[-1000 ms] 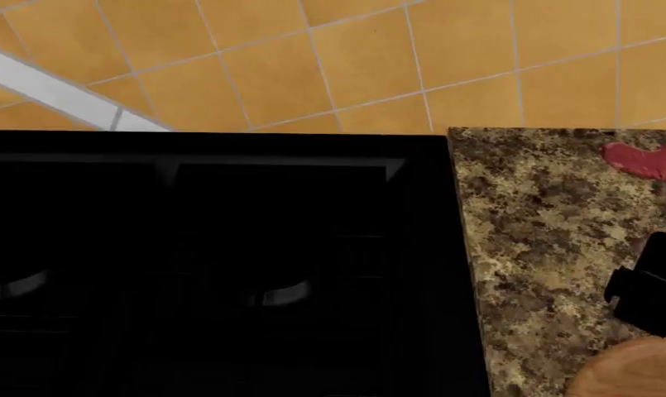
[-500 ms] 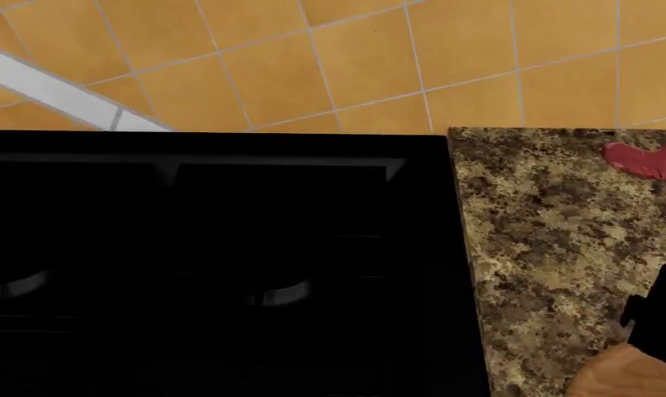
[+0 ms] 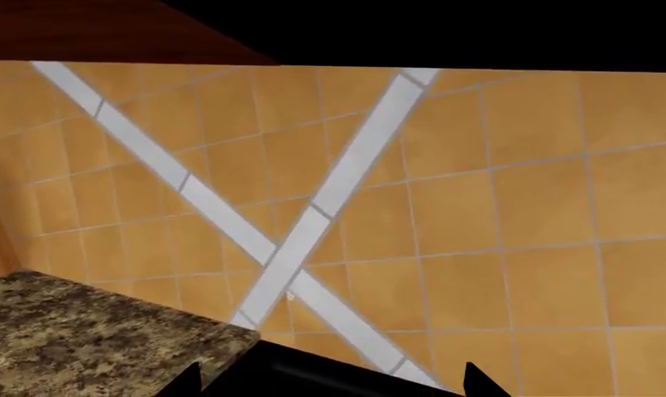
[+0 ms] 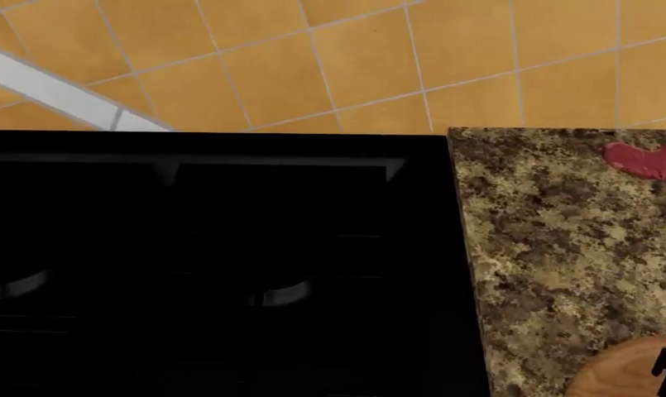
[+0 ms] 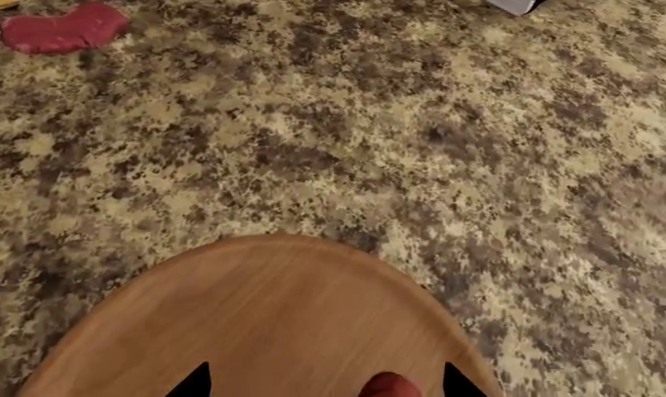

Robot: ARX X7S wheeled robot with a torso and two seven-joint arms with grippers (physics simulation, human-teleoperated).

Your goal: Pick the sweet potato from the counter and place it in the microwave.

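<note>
You have not yet picked up the sweet potato (image 5: 389, 385). It rests on the round wooden board (image 5: 256, 322) on the counter (image 5: 421, 149), a small dark red nub at 6 o'clock in the right wrist view. Your right end effector (image 5: 323, 382) hovers over it, tips apart. Your left end effector (image 3: 333, 382) is apart too. No microwave shows.

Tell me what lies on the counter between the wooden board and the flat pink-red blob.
Nothing: in the right wrist view, bare counter runs from the wooden board to the pink-red blob.
</note>
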